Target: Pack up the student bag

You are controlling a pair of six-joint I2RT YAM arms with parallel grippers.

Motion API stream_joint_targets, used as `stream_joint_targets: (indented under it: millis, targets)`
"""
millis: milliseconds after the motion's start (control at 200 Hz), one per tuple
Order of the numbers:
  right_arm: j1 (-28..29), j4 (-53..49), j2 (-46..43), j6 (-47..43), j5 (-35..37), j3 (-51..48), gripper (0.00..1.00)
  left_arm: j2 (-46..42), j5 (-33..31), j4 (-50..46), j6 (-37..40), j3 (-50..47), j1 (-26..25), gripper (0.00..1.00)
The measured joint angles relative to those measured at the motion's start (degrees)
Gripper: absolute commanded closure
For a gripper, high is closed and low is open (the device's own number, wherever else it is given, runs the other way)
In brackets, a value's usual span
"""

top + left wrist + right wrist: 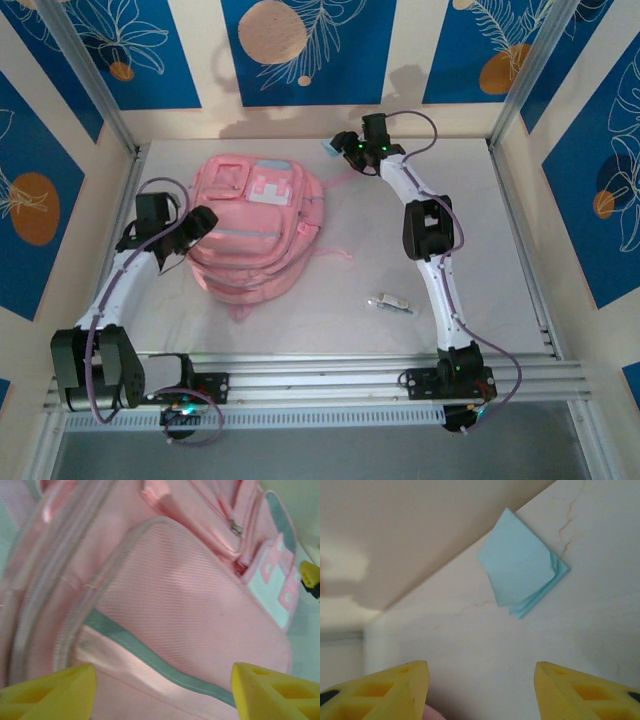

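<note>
As the student bag [255,225] lies on the desk [400,270], left claw [162,690] wide beside it, the right claw [482,690] is wide too. It should drop straight over the blue paper [522,575], then pinch.

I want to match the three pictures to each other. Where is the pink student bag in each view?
Top external: the student bag lies left of centre.
Left wrist: the student bag is close up, above the yellow fingers.
Right wrist: the camera faces a blue paper pad.
Shared landmark: the bag's pale front patch, at the right in left wrist.
</note>
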Motion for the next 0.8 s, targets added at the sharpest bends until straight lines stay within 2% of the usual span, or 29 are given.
stream_joint_targets:
  millis: [190, 300, 475, 555, 610, 800]
  targets:
    - [-0.09, 6.88, 6.93, 16.76, -2.08, 3.67, 0.43, 0.00, 0.66, 1.55, -1.97, 0.04, -2.78, 0.30]
    - [0.07, 10.56, 7.93, 24.33, -1.99, 3.96, 0.44, -0.28, 0.63, 1.79, -2.60, 0.04, -3.37, 0.29]
    - [0.72, 12.85, 9.44, 36.63, 1.57, 5.79, 0.44, -1.84, 0.63, 2.05, -3.45, -0.02, -3.45, 0.29]
    - [1.20, 11.67, 11.52, 41.62, 4.00, 9.66, 0.49, -2.25, 0.63, 2.43, -4.04, -0.24, -3.48, 0.29]
    - [1.55, 10.80, 12.59, 44.26, 5.44, 11.61, 0.57, -2.51, 0.63, 2.47, -4.09, -0.48, -3.48, 0.29]
    - [2.21, 7.63, 13.40, 49.27, 7.34, 13.40, 0.61, -3.69, 0.61, 2.45, -4.11, -1.44, -3.48, 0.29]
